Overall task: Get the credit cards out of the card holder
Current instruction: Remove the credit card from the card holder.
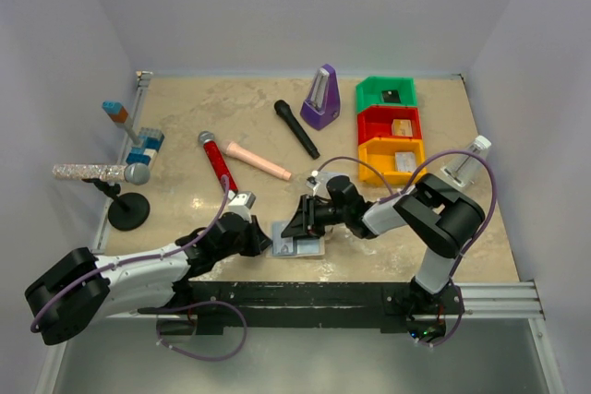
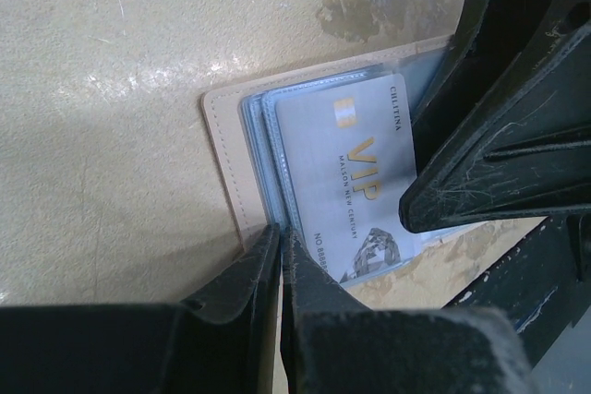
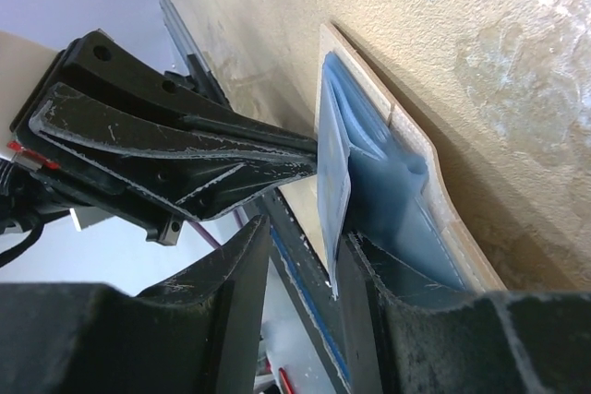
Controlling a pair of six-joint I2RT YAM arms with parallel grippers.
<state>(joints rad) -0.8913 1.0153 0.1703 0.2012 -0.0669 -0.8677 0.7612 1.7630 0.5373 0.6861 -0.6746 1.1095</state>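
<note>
Top external view puts the open card holder (image 1: 297, 246) flat on the desk (image 1: 185, 117), close to the near edge and about midway along it, with both arms crowded over it. The left claw (image 1: 261, 239) is narrowed almost to nothing and pinches the holder's left edge. The right claw (image 1: 303, 220) stands part open, one finger on each side of a card's raised edge, and the right wrist view shows a gap beside the card, so it looks unclamped.

The risks, as a judgement: with jaws that loose the card (image 2: 346, 173) could slide back into its pocket, or a clear sleeve (image 2: 254, 154) could be caught along with it. The left pinch holds only a thin edge. A hard pull might lift the whole holder or drag it off the near edge. The two claws also sit near enough to knock each other.

Counted: one holder and two claws. One silver card is readable, and any others behind it cannot be counted. Three bins (image 1: 369, 126) sit at the far right corner.
</note>
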